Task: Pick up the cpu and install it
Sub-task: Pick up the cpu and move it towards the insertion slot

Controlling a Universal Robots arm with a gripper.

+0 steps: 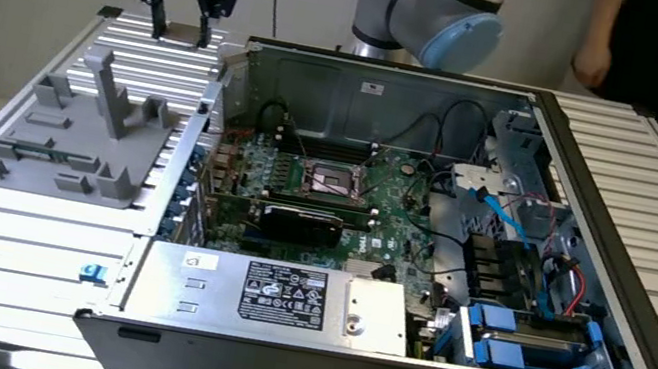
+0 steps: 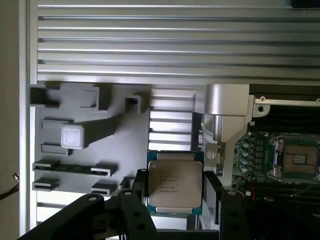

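Cpu (image 2: 174,183) sits gripped between the hand's (image 1: 181,33) jaws.

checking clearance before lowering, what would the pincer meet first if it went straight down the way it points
Most likely the slatted table, in the bare strip between the grey fixture and the computer case. The cpu clamped in the pincer would touch down first. Depth is unclear.

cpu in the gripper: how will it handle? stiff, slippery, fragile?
Probably stiff: the cpu is a flat square with a metal lid and sits level between the fingers of the gripper. Likely slippery: it is pinched only by thin edges, and the lid looks smooth. Possibly fragile: the thin board rim around the lid could chip on a hard knock.
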